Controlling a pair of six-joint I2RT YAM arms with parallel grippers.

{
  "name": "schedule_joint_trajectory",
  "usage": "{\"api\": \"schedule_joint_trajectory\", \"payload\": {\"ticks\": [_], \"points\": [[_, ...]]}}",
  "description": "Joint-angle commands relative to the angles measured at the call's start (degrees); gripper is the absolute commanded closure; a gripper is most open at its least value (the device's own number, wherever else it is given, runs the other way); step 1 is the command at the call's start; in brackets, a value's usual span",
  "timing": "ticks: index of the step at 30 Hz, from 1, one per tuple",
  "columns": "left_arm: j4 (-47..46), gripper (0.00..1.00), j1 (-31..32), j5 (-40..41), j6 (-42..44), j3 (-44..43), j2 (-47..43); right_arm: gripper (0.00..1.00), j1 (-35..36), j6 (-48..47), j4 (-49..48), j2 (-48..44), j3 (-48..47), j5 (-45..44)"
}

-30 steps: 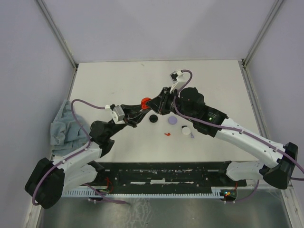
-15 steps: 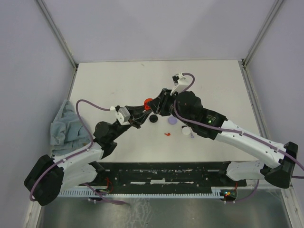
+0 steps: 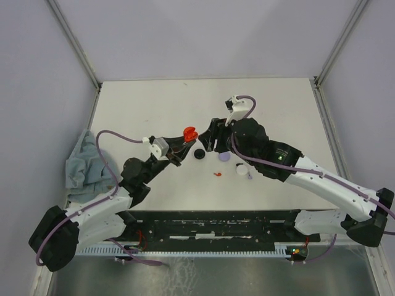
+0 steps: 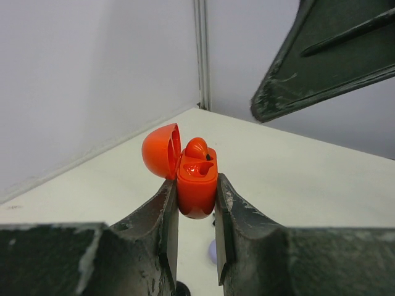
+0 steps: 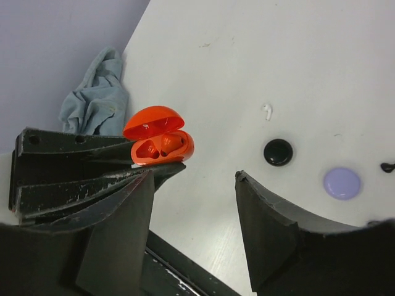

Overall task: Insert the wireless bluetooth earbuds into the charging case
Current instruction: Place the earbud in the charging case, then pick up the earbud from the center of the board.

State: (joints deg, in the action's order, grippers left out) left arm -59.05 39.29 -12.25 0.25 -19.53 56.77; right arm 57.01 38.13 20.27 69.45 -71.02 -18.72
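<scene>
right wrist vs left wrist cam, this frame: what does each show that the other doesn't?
Right wrist only: the grey cloth, a loose white earbud on the table, and the gap of the open, empty right pincer.
Left wrist only: both fingers of the left pincer pressed against the case's sides, plus the wall corner.
Both: the red charging case, lid open, clamped in the left pincer.

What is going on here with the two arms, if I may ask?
The left gripper holds a red charging case with its lid open, and one red earbud sits in it. The right gripper hangs open and empty beside the case. A second red earbud lies on the table, near a black case and a lavender case.
</scene>
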Motion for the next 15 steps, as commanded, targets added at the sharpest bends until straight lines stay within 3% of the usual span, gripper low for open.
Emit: {"api": "schedule_joint_trajectory", "payload": {"ticks": [1, 9, 15], "points": [[8.5, 0.97, -0.8, 4.5, -0.9, -1.3, -2.9, 0.35, -0.2, -8.4, 4.5, -2.7, -3.9, -0.1], [29.3, 0.97, -5.3, 6.2, -7.9, -2.2, -10.8, 0.33, -2.8, -12.8, 17.8, 0.8, -4.2, 5.9], [42.2, 0.97, -8.1, 7.8, -9.7, -1.9, -18.7, 0.33, -4.0, -12.6, 20.7, 5.1, 0.3, 9.0]]}}
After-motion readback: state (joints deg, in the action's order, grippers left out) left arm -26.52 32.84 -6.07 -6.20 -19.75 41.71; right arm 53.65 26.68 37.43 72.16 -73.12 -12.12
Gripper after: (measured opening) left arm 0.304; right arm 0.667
